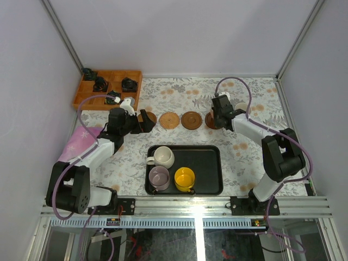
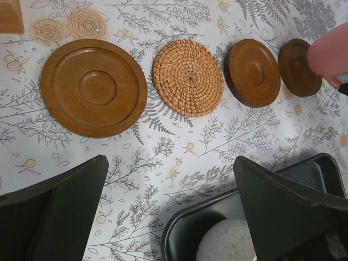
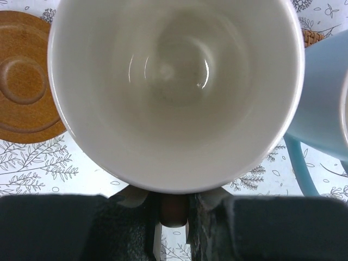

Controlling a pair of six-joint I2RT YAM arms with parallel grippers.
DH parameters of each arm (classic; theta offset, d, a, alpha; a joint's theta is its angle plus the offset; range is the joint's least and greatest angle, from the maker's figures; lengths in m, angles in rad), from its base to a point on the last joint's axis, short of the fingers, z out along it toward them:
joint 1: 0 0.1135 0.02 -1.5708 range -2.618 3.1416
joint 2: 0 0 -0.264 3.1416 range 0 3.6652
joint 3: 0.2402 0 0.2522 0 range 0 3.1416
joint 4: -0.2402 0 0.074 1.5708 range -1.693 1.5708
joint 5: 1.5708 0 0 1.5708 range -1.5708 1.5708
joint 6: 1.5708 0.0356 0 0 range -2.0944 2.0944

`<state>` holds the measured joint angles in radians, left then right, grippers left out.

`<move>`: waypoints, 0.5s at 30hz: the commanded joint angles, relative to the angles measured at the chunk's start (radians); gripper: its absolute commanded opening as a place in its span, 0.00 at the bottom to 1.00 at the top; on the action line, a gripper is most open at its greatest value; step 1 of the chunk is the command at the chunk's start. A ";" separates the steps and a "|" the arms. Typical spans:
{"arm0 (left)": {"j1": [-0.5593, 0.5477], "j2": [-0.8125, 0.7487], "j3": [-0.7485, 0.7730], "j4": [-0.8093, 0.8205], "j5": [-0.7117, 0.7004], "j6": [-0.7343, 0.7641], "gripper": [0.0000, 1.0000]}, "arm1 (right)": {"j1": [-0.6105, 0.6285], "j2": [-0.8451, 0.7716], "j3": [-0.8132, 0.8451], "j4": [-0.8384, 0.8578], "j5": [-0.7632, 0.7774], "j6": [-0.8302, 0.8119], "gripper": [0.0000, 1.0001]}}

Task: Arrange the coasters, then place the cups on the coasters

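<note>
Right now: three cups in the black tray, a fourth clamped over the coaster row

The flowered table carries a black tray at its near middle. Three cups stand in it. A cream-white cup is at its far left, and a lilac cup stands at the near edge with a yellow cup just beside it.

At the far left corner, a wooden tray with compartments holds several small black objects, too small to identify. A pink cloth lies at the left edge, partly under the left arm.

The right gripper is closed on a white cup, its fingers pinching the handle above the row's right end. Whether the cup rests on a coaster there cannot be told. A blue cup stands just beside it.

The left gripper hangs with its jaws spread wide and nothing between them, between the tray's far left corner and the row.

The row runs: a large ringed coaster, a woven coaster, a dark coaster, then a second dark coaster, partly covered by a blurred pink shape.
</note>
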<state>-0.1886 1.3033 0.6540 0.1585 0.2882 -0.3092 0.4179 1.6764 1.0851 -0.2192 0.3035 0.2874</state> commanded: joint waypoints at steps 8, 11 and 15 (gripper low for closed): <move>0.006 0.049 0.053 0.004 -0.010 0.010 1.00 | -0.025 0.042 0.104 0.058 -0.041 0.038 0.00; 0.006 0.061 0.064 -0.001 -0.005 0.014 1.00 | -0.028 0.049 0.105 0.052 -0.049 0.046 0.00; 0.006 0.073 0.073 -0.004 -0.001 0.016 1.00 | -0.030 0.053 0.113 0.041 -0.056 0.053 0.00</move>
<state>-0.1886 1.3636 0.6907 0.1555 0.2886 -0.3088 0.3954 1.7481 1.1271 -0.2314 0.2451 0.3191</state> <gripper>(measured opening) 0.995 0.208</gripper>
